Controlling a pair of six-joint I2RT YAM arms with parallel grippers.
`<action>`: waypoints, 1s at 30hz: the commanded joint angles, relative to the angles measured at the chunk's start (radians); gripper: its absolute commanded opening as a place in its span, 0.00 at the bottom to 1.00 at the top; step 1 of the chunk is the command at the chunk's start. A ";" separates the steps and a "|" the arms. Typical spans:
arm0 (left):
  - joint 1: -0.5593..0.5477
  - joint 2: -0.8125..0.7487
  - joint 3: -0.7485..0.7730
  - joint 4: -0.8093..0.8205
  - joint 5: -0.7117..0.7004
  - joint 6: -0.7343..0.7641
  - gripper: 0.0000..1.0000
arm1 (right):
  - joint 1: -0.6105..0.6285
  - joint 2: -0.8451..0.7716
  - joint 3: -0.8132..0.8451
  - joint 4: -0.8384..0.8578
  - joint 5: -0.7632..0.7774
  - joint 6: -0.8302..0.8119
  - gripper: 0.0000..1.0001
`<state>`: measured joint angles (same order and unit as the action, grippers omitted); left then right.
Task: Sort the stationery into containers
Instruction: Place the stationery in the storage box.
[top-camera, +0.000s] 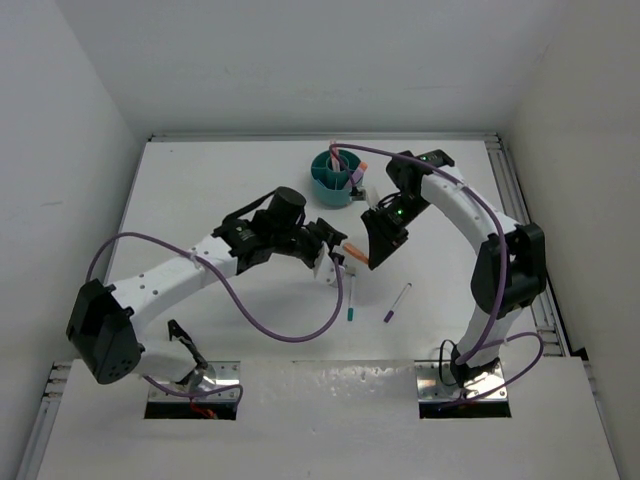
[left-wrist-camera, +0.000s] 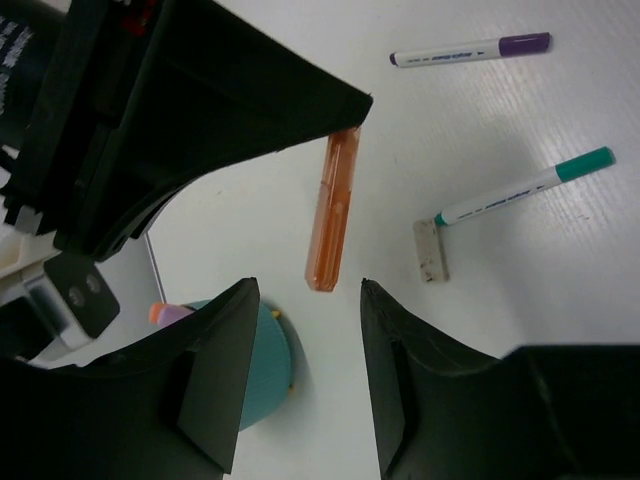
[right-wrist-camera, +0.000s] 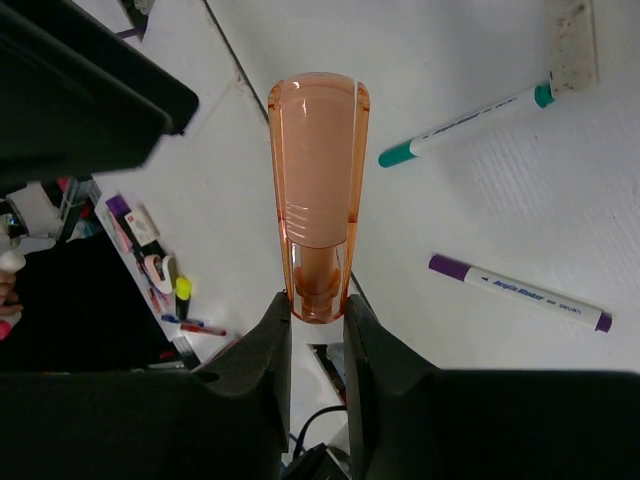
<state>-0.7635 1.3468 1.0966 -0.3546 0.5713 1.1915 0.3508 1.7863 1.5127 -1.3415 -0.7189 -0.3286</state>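
The right gripper is clenching the orange stick by one end, both fingers pressing on its sides, and it is holding it out above the table with the free end pointing toward the left gripper. Over on the left wrist view, that gripper is standing released, jaws apart, and the stick's tip is sitting right at their mouth, touching neither finger. Nothing is being grasped on that side. Down on the table, toward the arms' bases, the teal-capped pen and the purple-capped pen are lying near each other but apart, and the small grey block is lying just beside the teal-capped pen's tip. The teal cup is standing farther back, beyond both grippers, with a few coloured pieces showing inside it.
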 joint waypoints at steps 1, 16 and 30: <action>-0.040 0.021 0.020 0.026 -0.024 0.026 0.51 | 0.004 -0.041 0.020 -0.016 -0.045 0.017 0.00; -0.100 0.087 0.032 0.086 -0.045 -0.004 0.51 | 0.016 -0.054 0.030 -0.016 -0.079 0.026 0.00; -0.114 0.101 0.029 0.137 -0.030 -0.082 0.05 | 0.017 -0.054 0.063 -0.015 -0.094 0.039 0.05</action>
<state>-0.8726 1.4429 1.0988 -0.2771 0.5163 1.1625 0.3614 1.7790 1.5192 -1.3537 -0.7635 -0.2897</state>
